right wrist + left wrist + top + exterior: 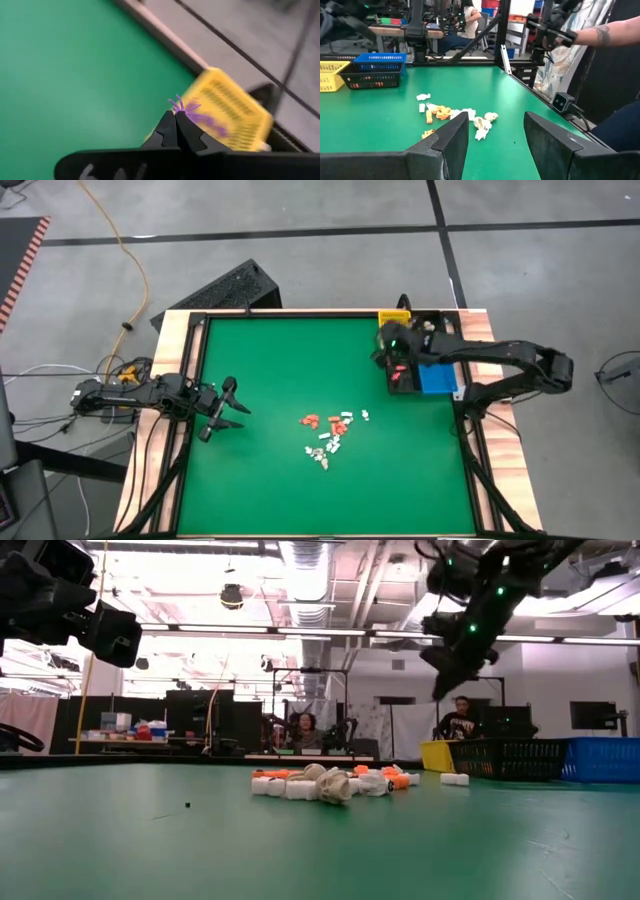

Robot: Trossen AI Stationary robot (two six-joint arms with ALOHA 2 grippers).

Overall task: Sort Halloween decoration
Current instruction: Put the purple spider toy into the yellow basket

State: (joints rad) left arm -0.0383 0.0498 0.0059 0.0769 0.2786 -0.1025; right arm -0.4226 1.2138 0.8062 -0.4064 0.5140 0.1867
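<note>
A small pile of Halloween decoration in cream-white and orange lies on the green table near its middle, also seen in the low view and the left wrist view. My right gripper hangs in the air at the far right, by the yellow bin, shut on a purple trinket. My left gripper waits open and level at the table's left edge, fingers partly apart, with nothing between them. My right gripper pinches the purple trinket between its two fingertips. The trinket's thin purple strands stick out past the tips. The fingers slant downward, and the trinket is lifted clear of the table, with the yellow bin just beyond it.
A black bin with red pieces and a blue bin stand at the right edge beside the yellow one. A wooden frame borders the table. A person's arm shows beyond the table, and other people sit in the room behind.
</note>
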